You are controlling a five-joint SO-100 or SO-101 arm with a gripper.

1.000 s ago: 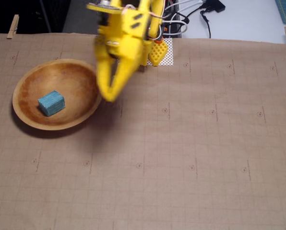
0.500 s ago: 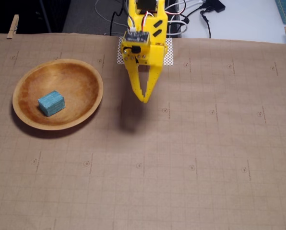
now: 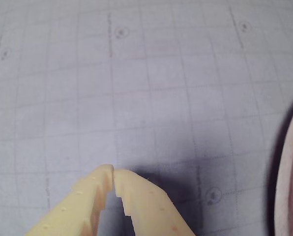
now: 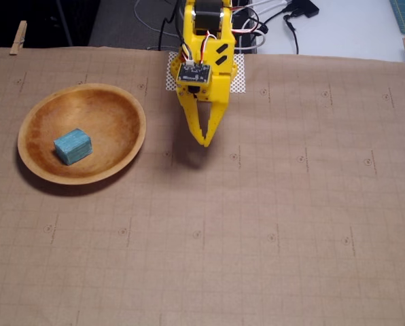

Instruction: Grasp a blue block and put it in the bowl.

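The blue block [image 4: 73, 146] lies inside the wooden bowl [image 4: 124, 115] at the left of the fixed view, a little left of the bowl's centre. My yellow gripper [image 4: 205, 141] hangs over the paper to the right of the bowl, apart from it, with its fingertips together and nothing between them. In the wrist view the gripper [image 3: 113, 173] enters from the bottom, tips touching, and only the bowl's pale rim [image 3: 287, 172] shows at the right edge. The block is out of the wrist view.
Brown gridded paper [image 4: 270, 224] covers the table, held by clothespins [image 4: 18, 37] at the far corners. Cables [image 4: 270, 27] and the arm's base lie behind the far edge. A white mesh pad [image 4: 238, 75] sits under the base.
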